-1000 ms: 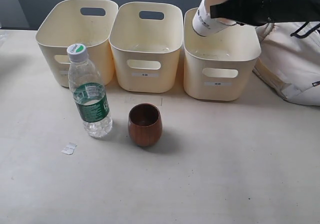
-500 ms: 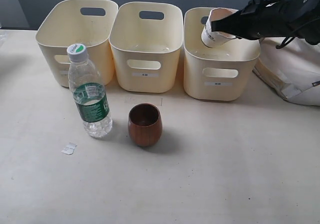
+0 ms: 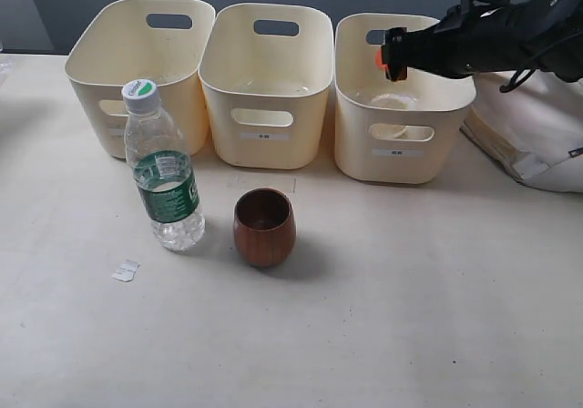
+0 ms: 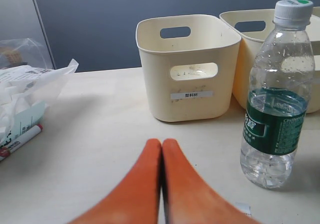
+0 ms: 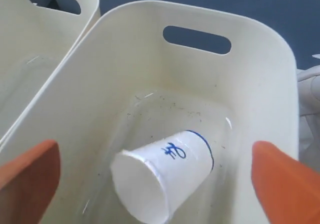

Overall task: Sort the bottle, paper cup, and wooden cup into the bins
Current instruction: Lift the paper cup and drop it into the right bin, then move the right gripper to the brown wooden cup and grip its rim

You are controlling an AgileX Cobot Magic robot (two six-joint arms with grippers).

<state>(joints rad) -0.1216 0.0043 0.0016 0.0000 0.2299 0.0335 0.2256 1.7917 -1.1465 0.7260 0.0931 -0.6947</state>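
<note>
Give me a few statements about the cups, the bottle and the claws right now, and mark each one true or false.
1. The white paper cup lies on its side inside the right-hand cream-yellow plastic bin. True.
2. The right claw is shut on that cup. False: its orange fingers are spread wide above it.
3. The reddish-brown wooden cup stands upright on the table. True.
4. The clear plastic water bottle with the green label lies in the middle bin. False: it stands on the table.
5. The left claw is shut and empty. True.
</note>
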